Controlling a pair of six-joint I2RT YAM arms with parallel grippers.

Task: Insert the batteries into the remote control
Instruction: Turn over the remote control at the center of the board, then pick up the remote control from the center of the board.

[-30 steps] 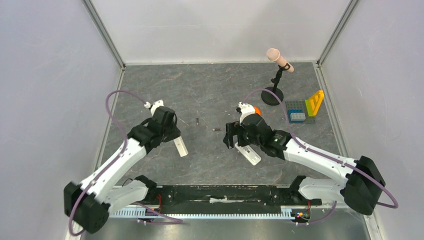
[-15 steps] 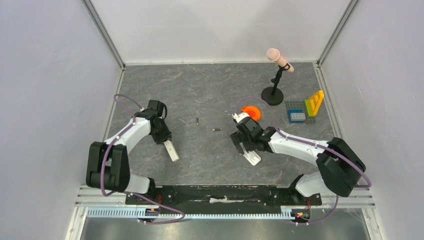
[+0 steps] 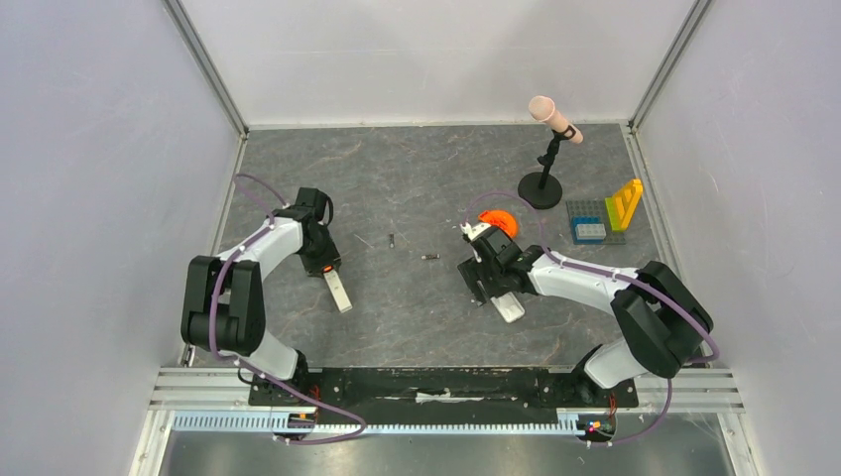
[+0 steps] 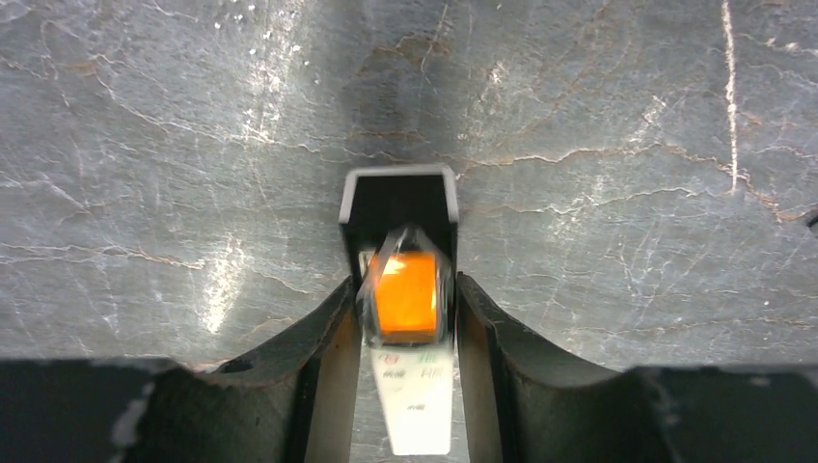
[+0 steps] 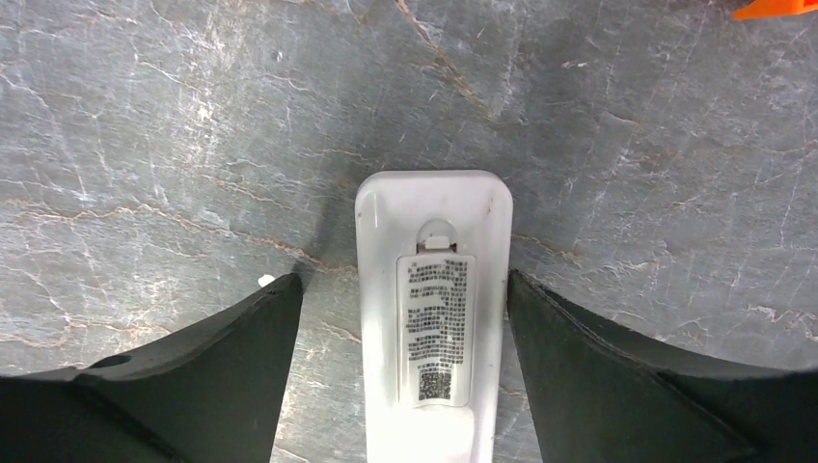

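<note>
The slim white remote control [image 3: 338, 295] lies at the left, and my left gripper [image 3: 325, 270] is opening around its sides. In the left wrist view the fingers [image 4: 338, 318] flank the remote [image 4: 413, 405]. Its dark recess [image 4: 400, 207] faces up with an orange-red battery [image 4: 405, 294] in it. Two small dark batteries [image 3: 393, 239] [image 3: 430, 257] lie loose mid-table. My right gripper [image 3: 493, 290] is open, low over a wider white block [image 3: 509, 306]. Its fingers stand apart on both sides of the labelled block [image 5: 434, 318].
An orange disc [image 3: 499, 220] lies behind the right gripper and shows at the right wrist view's top corner [image 5: 777, 8]. A microphone on a black stand [image 3: 541, 188] and a plate of coloured bricks [image 3: 600, 223] stand at the back right.
The left arm folded back toward its base and carried the remote slightly left. The right arm drew in and lowered, its gripper now straddling the white block.
</note>
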